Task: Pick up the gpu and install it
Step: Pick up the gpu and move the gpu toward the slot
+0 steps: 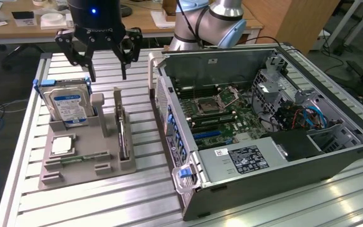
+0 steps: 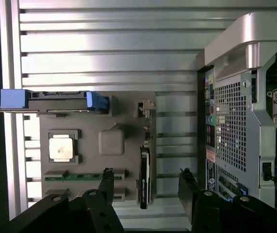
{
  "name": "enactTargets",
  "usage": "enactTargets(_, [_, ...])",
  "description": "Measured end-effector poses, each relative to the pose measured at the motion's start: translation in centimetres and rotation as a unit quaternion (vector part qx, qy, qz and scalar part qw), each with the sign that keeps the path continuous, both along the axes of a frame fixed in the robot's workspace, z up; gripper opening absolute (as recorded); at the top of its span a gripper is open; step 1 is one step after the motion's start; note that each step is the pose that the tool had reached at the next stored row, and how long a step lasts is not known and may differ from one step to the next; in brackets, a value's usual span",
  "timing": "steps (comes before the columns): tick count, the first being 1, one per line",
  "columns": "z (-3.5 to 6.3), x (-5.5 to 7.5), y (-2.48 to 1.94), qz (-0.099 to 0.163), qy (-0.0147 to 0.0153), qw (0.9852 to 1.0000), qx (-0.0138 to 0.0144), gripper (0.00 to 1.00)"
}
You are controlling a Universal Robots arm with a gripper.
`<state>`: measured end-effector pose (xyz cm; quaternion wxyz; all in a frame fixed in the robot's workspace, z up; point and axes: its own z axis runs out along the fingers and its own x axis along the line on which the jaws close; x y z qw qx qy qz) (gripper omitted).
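Observation:
The gpu [image 1: 123,138] stands on its edge in a slot of the grey parts holder [image 1: 87,170], a thin dark card with a grey metal end. In the wrist view the gpu [image 2: 145,179] shows edge-on as a narrow black strip. My gripper [image 1: 106,75] hangs open above the holder's far end, well clear of the card and holding nothing. In the wrist view my gripper [image 2: 147,173] has one black finger on each side of the card's line. The open computer case [image 1: 263,118] lies to the exterior view's right, with its motherboard [image 1: 222,116] exposed.
The holder also carries a silver hard drive [image 1: 68,106] with blue brackets, a square processor [image 1: 62,145] and a green memory stick [image 1: 74,161]. All of it sits on a slatted aluminium table [image 1: 106,203]. The arm's base [image 1: 207,23] rises behind the case.

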<state>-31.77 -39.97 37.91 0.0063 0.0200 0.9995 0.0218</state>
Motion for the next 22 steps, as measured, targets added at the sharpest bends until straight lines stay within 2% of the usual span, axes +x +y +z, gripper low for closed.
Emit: enactTargets(22, [-1.61, 0.0, -0.06, 0.001, 0.0000, 1.0000, -0.0001, 0.65])
